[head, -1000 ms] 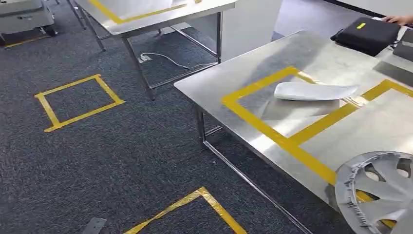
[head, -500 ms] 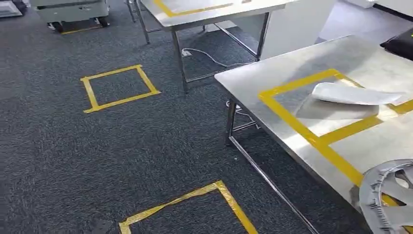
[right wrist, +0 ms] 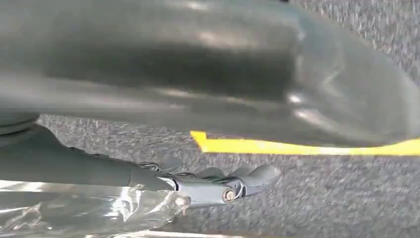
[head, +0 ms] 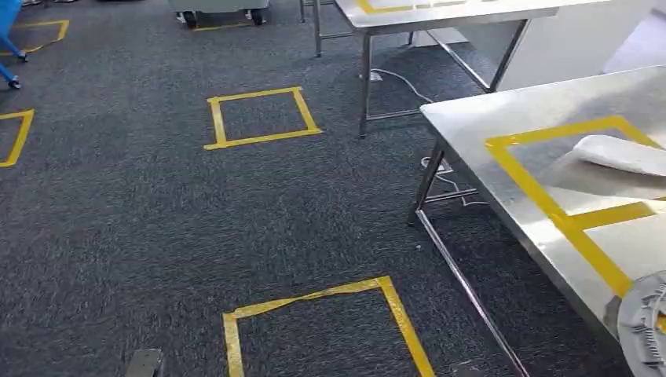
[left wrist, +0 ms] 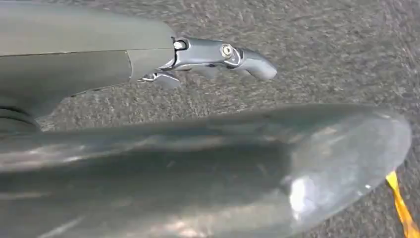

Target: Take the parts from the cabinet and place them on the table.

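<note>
- The long white part [head: 624, 155] lies flat on the steel table [head: 503, 118], inside a box of yellow tape [head: 550, 200]. Its long side runs across the table, with the rounded end toward the table's left edge and the other end cut off by the picture's edge.
- It looks smooth, pale and a little curved.
- A grey wheel cover [head: 645, 326] lies at the table's near edge (just a piece of it shows), well apart from the white part.
- The left hand [left wrist: 213, 57] hangs over the dark carpet [head: 157, 220], fingers [left wrist: 252, 64] stretched out and holding nothing.
- The right hand [right wrist: 223, 186] hangs over the carpet too, fingers [right wrist: 260, 174] a bit bent, with nothing in them.
</note>
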{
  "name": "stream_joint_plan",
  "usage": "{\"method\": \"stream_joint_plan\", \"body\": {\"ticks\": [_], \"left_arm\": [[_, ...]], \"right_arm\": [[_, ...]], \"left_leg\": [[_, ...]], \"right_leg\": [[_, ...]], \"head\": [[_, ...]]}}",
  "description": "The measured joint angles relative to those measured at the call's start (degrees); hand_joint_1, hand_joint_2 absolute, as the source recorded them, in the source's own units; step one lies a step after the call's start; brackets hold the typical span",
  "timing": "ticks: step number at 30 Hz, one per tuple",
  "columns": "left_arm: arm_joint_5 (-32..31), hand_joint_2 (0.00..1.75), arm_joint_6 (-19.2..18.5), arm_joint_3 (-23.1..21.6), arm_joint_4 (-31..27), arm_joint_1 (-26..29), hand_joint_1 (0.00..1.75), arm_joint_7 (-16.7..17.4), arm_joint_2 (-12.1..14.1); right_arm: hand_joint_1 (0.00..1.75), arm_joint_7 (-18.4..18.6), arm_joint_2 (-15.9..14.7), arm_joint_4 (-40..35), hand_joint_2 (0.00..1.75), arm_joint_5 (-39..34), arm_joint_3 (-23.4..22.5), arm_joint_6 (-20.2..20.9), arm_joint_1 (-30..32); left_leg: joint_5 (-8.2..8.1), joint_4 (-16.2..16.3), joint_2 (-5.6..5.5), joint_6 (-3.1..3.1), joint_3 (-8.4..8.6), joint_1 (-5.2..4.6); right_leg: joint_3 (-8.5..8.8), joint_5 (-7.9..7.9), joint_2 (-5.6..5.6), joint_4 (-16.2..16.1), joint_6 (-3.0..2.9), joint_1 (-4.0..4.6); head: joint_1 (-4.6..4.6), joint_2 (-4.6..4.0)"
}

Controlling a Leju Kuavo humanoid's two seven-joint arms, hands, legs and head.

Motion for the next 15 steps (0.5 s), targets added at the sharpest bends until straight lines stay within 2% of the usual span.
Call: {"method": "stream_joint_plan", "body": {"ticks": [1,2,3,4,5,6,7,8,9,10,11,12,13,14,15], "left_arm": [[-0.8,0.00,0.4,-0.1,0.0,0.0,0.00,0.2,-0.1],[-1.4,0.00,0.7,-0.1,0.0,0.3,0.00,0.7,-0.4],[-1.8,0.00,1.0,-0.2,0.0,0.5,0.00,1.0,-0.7],[-2.5,0.00,1.2,-0.3,0.1,0.5,0.00,1.3,-0.9],[-3.2,0.00,1.2,-0.6,0.1,0.2,0.00,1.4,-1.2],[-3.9,0.00,1.1,-1.1,0.1,-0.3,0.00,1.3,-1.4],[-4.4,0.00,0.8,-1.6,0.2,-0.6,0.00,1.3,-1.7],[-4.6,0.00,0.5,-1.9,0.2,-0.7,0.00,1.3,-1.9],[-4.7,0.00,0.5,-2.1,0.3,-0.7,0.00,1.3,-2.2],[-4.8,0.00,0.5,-2.3,0.3,-0.6,0.00,1.3,-2.3],[-4.9,0.00,0.5,-2.5,0.3,-0.7,0.00,1.3,-2.3],[-5.0,0.00,0.5,-2.7,0.3,-0.8,0.00,1.2,-2.4],[-5.0,0.00,0.5,-2.9,0.4,-0.8,0.00,1.0,-2.6],[-5.2,0.00,0.5,-3.1,0.4,-1.0,0.00,0.8,-2.7],[-5.4,0.00,0.6,-3.3,0.4,-1.2,0.00,0.8,-2.8]], "right_arm": [[0.00,0.1,-0.1,0.0,0.00,-0.4,-0.8,0.2,-0.2],[0.00,0.5,-0.2,0.0,0.00,-0.8,-1.5,0.3,-0.2],[0.00,1.1,-0.2,0.0,0.00,-1.0,-2.0,0.5,-0.3],[0.00,1.8,-0.6,-0.1,0.00,-1.4,-2.6,0.7,0.0],[0.00,2.3,-0.6,-0.1,0.00,-1.5,-3.2,0.8,0.4],[0.00,2.9,-0.7,-0.1,0.00,-1.6,-3.8,1.0,0.8],[0.00,3.3,-1.0,-0.1,0.00,-1.7,-4.4,1.1,1.1],[0.00,3.5,-1.2,-0.1,0.00,-1.8,-4.8,1.2,1.1],[0.00,3.7,-1.5,-0.1,0.00,-1.9,-5.2,1.2,1.0],[0.00,3.7,-1.7,-0.1,0.00,-2.0,-5.5,1.2,0.9],[0.00,3.7,-1.8,-0.2,0.00,-2.0,-5.7,1.3,0.9],[0.00,3.8,-2.0,-0.2,0.00,-2.1,-5.8,1.3,0.9],[0.00,3.8,-2.3,-0.3,0.00,-2.2,-5.9,1.3,0.9],[0.00,3.7,-2.5,-0.4,0.00,-2.3,-6.1,1.3,0.9],[0.00,3.7,-2.5,-0.4,0.00,-2.4,-6.4,1.3,0.9]], "left_leg": [[0.08,0.3,-0.63,0.23,-0.84,-0.27],[0.53,0.3,-1.29,0.95,-1.38,-0.46],[0.96,0.2,-1.65,1.64,-1.76,-0.32],[1.43,0.3,-2.21,2.33,-2.31,-0.36],[1.87,0.3,-2.92,2.86,-2.94,-0.37],[2.54,0.3,-3.95,3.21,-3.67,-0.54],[3.23,0.3,-4.93,3.43,-4.41,-0.83],[3.79,0.3,-5.66,3.56,-5.06,-1.08],[4.41,0.3,-6.39,3.63,-5.65,-1.33],[4.98,0.3,-7.02,3.66,-6.33,-1.47],[5.57,0.4,-7.91,3.63,-7.06,-1.60],[6.09,0.4,-8.76,3.55,-7.59,-1.63],[6.50,0.5,-9.29,3.49,-7.87,-1.52],[6.79,0.7,-9.82,3.36,-8.27,-1.79],[7.18,0.7,-10.38,3.13,-8.43,-1.63]], "right_leg": [[-0.26,0.57,-0.79,-0.1,0.35,-0.30],[-0.26,1.02,-1.42,-0.1,0.77,-0.66],[-0.80,0.25,0.38,0.2,1.31,-1.15],[-1.34,-2.25,3.69,1.7,1.44,-1.11],[-2.22,-5.38,5.70,5.1,1.46,-0.98],[-3.53,-8.40,6.89,9.8,1.41,-0.84],[-4.75,-10.46,7.42,14.5,1.23,-0.64],[-5.30,-10.64,7.57,17.2,0.98,-0.37],[-4.86,-9.19,7.63,17.7,0.53,-0.03],[-3.41,-7.16,7.72,16.0,-0.03,0.32],[-0.62,-5.23,8.13,12.0,-0.63,0.69],[3.20,-4.20,9.55,6.4,-1.31,0.98],[6.62,-5.51,12.98,1.0,-2.12,1.08],[8.75,-6.16,14.09,-1.8,-2.02,0.52],[8.26,-6.17,13.58,-2.1,-1.60,0.87]], "head": [[-0.02,0.00],[0.07,0.00],[-0.15,0.00],[0.04,0.00],[0.04,0.00],[0.09,0.00],[0.07,0.00],[0.07,0.00],[0.07,0.00],[0.02,0.00],[0.02,0.00],[0.02,0.00],[0.00,0.00],[-0.07,0.00],[0.07,0.00]]}}
